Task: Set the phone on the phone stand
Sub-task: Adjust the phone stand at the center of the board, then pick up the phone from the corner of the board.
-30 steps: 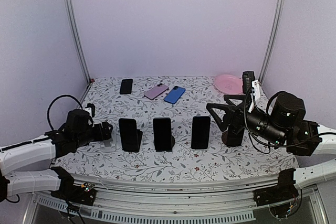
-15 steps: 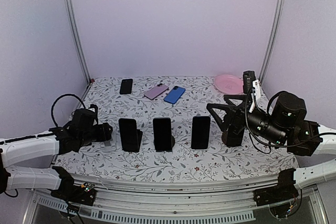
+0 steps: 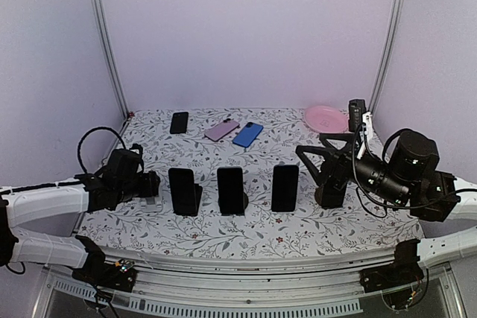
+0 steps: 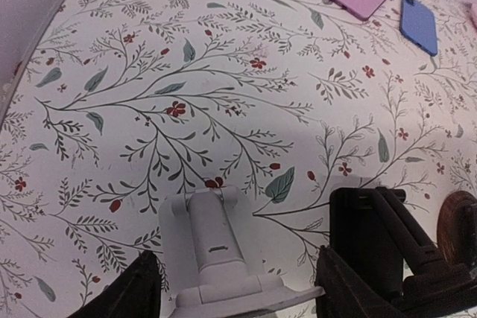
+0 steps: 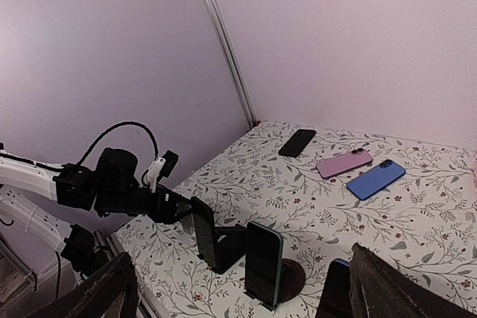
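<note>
Table [image 3: 223, 237] under a floral cloth carries every item listed below.

Right gripper [image 5: 242, 281] hangs at the right side of the table with its jaws spread fully apart and nothing between them. It sits directly above a stand [image 3: 332, 188] that carries a dark phone.

Left gripper [image 4: 235, 292] is low at the left edge. Its fingers [image 4: 141, 288] sit on either side of the white stand [image 4: 212, 243], close against its raised top plate. Whether they actually clamp the plate cannot be determined. The white stand is upright and holds no phone.

Pink plate [image 3: 323, 118] lies at the far right corner.

Row of docked phones [image 3: 231, 188]: three dark handsets stand upright on their own stands across the middle of the table, between the two grippers. The nearest one is just beside the white stand.

Three loose phones lie flat along the far edge, well apart from both grippers:
- black phone [image 3: 179, 122], far left;
- pink phone [image 3: 221, 130], centre;
- blue phone [image 3: 247, 134], just beside the pink phone.

Only bare cloth lies between the white stand and the black phone.
</note>
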Available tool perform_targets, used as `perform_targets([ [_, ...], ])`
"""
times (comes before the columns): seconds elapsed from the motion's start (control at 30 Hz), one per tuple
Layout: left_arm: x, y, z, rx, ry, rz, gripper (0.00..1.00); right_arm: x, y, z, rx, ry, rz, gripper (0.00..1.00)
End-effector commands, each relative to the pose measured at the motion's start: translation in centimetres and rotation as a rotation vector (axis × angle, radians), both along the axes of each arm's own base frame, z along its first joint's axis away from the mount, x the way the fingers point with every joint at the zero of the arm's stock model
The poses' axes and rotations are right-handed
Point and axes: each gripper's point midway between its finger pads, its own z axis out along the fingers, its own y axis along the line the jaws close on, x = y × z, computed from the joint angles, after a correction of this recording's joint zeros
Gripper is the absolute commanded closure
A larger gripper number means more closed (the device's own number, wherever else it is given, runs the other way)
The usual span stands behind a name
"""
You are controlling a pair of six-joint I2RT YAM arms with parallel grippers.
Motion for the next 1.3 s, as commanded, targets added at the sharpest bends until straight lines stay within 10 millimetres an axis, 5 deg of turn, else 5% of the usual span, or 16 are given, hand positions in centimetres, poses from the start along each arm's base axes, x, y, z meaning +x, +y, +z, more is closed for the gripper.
perform_targets([
  [0.0, 0.9, -0.5, 0.5, 0.012, -0.017, -0.029, 0.48, -0.3, -0.6, 0.7, 0.029, 0.000, 0.002, 0.01],
  [0.17, 0.9, -0.9, 0.2, -0.007, -0.013, -0.060, 0.45, -0.4, -0.8, 0.5, 0.030, 0.007, 0.004, 0.01],
  [0.4, 0.2, -0.4, -0.4, -0.004, 0.024, -0.038, 0.16, -0.4, -0.8, 0.2, 0.021, 0.015, 0.008, 0.01],
  [0.6, -0.2, -0.8, 0.9, -0.051, 0.017, -0.035, 0.06, -0.3, -0.5, -0.1, 0.016, 0.017, 0.007, 0.01],
  [1.0, 0.5, -1.3, 7.2, -0.116, -0.091, -0.025, 0.03, 0.0, -0.6, 0.0, 0.026, 0.015, -0.011, 0.01],
  [1.27, 3.8, -2.6, 11.4, -0.072, -0.153, -0.048, 0.03, 0.2, -0.4, -0.2, 0.012, 0.014, -0.017, 0.01],
])
